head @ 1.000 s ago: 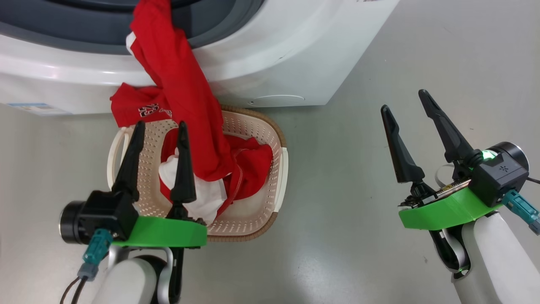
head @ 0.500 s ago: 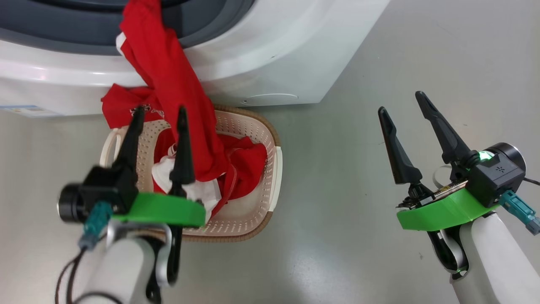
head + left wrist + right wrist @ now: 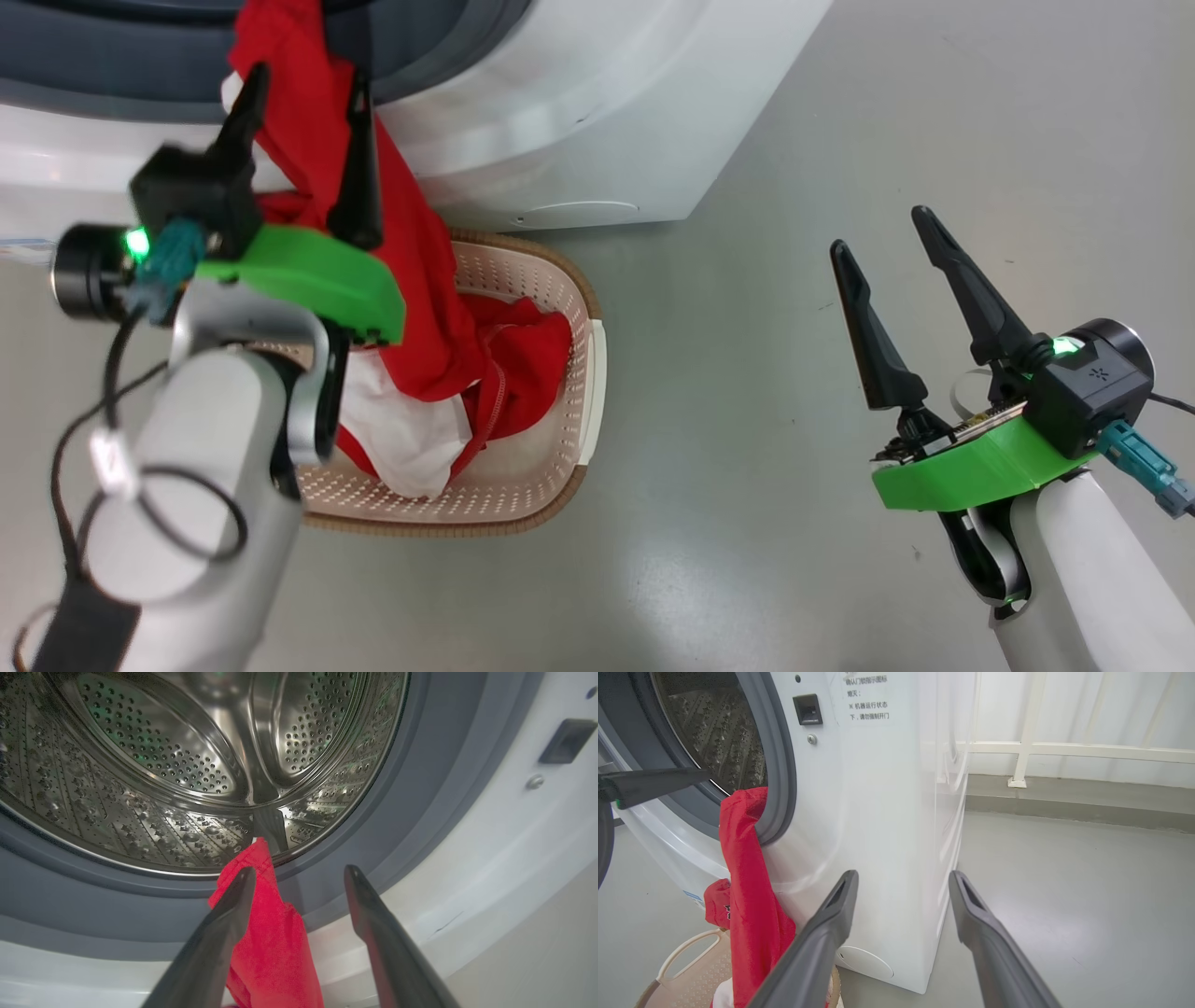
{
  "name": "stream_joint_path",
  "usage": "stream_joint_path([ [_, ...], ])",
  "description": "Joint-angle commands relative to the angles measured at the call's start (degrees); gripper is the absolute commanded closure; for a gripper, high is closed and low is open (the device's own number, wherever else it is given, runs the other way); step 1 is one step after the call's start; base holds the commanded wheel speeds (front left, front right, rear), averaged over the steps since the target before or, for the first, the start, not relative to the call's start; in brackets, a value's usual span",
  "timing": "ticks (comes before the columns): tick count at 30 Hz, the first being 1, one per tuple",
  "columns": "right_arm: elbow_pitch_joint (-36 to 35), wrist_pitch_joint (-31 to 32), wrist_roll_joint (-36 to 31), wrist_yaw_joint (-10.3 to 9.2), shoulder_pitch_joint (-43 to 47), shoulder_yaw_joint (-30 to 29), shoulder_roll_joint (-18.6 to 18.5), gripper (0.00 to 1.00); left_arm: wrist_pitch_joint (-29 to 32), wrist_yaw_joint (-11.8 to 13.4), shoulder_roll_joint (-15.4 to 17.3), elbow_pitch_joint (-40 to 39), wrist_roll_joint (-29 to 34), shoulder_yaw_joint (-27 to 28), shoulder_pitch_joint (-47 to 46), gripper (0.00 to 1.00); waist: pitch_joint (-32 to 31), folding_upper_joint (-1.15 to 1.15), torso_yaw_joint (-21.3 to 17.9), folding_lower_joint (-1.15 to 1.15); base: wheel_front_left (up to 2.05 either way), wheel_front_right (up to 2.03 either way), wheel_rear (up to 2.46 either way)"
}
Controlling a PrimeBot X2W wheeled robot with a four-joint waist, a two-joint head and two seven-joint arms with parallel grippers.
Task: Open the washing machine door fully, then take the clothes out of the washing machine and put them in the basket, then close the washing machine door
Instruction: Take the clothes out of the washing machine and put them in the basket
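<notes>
The long soft bright red garment (image 3: 425, 280) hangs from the white washing machine's (image 3: 607, 112) grey rubber ring (image 3: 420, 765) down into the near cream perforated basket (image 3: 560, 280), its upper end between the nearer left gripper's (image 3: 308, 75) wide-spread, empty fingers; the right gripper (image 3: 878, 231) gapes empty far right.

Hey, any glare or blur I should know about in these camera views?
Head view: left gripper and arm blurred, the rest sharp, soft sheen on the floor. Left wrist view: bright glints on the steel drum, left gripper soft. Right wrist view: pale reflections on the washing machine side.

Head downward, left wrist close to washing machine (image 3: 140, 765), clothes (image 3: 275, 952) shared
</notes>
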Motion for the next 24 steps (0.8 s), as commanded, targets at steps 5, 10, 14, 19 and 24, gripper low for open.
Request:
stream_joint_path([
  [5, -0.7, -0.4, 0.5, 0.28, 0.9, 1.6, 0.6, 0.00, 4.8, -1.7, 3.1, 6.8, 1.5, -0.1, -7.3, 0.00, 0.1, 0.00, -0.4, 0.00, 0.00, 0.00, 0.00],
  [10, -0.3, -0.4, 0.7, 0.28, 1.1, 2.0, 0.5, 0.00, 9.6, -1.8, 2.8, 13.8, 1.3, -0.8, -11.3, 0.00, -0.2, 0.00, -0.4, 0.00, 0.00, 0.00, 0.00],
  [14, -0.1, -0.4, 0.8, 0.28, 1.0, 2.4, 0.4, 0.00, 11.6, -1.9, 2.6, 17.4, 1.0, -1.0, -13.2, 0.00, -0.2, 0.00, -0.6, 0.00, 0.00, 0.00, 0.00],
  [19, -0.1, -0.4, 0.9, 0.28, 1.0, 2.8, 0.4, 0.00, 14.5, -2.8, 2.2, 22.2, 0.0, -1.3, -15.9, 0.00, 0.0, 0.00, -0.8, 0.00, 0.00, 0.00, 0.00],
  [24, -0.1, -0.4, 1.0, 0.28, 0.8, 2.9, 0.2, 0.00, 15.4, -3.8, 2.0, 25.5, -0.9, -1.4, -17.6, 0.00, 0.3, 0.00, -1.1, 0.00, 0.00, 0.00, 0.00],
])
